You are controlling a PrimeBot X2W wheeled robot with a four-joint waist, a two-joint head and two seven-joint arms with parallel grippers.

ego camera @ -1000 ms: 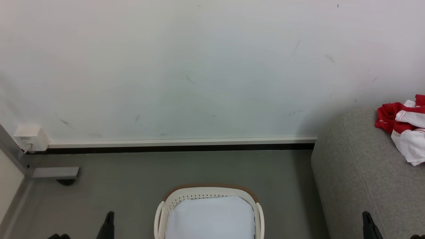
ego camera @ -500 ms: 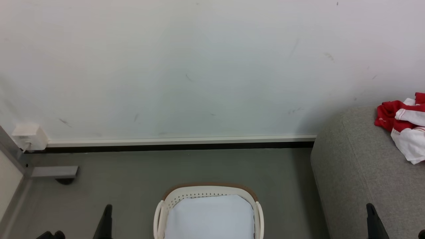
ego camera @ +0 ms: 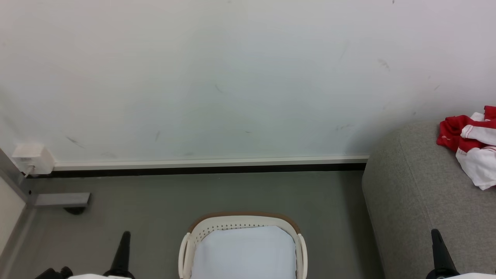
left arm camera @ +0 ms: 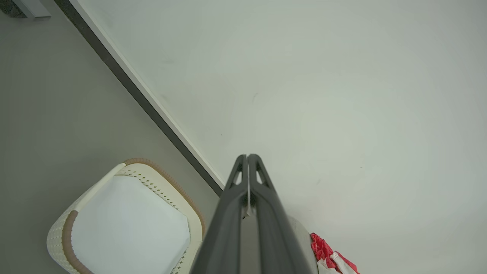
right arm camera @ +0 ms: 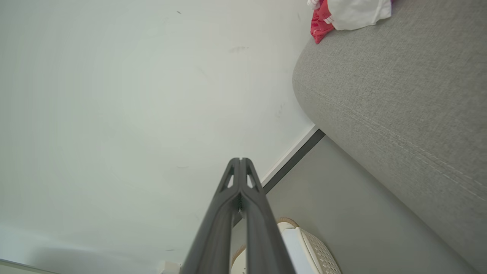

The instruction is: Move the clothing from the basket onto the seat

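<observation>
The red and white clothing (ego camera: 471, 145) lies crumpled on the grey seat (ego camera: 410, 193) at the right edge of the head view, and shows again as clothing (right arm camera: 344, 13) in the right wrist view and clothing (left arm camera: 331, 257) in the left wrist view. The cream basket (ego camera: 242, 223) with its brown rim stands on the floor at bottom centre, holding just its white liner. My left gripper (ego camera: 124, 234) is shut and empty, left of the basket. My right gripper (ego camera: 436, 232) is shut and empty, in front of the seat. Both shut grippers, left (left arm camera: 247, 156) and right (right arm camera: 240, 160), point towards the wall.
A white wall (ego camera: 232, 77) with a pale and dark skirting strip (ego camera: 209, 164) runs behind the grey floor (ego camera: 155, 201). A white socket box (ego camera: 33, 159) and a grey metal foot (ego camera: 62, 199) sit at the far left. The basket (left arm camera: 163, 179) is out on the floor, away from the skirting.
The head view has shifted slightly, so the scene sits a little higher. Both grippers' fingers reach further up into the picture, with pale forearms now at the bottom edge.
</observation>
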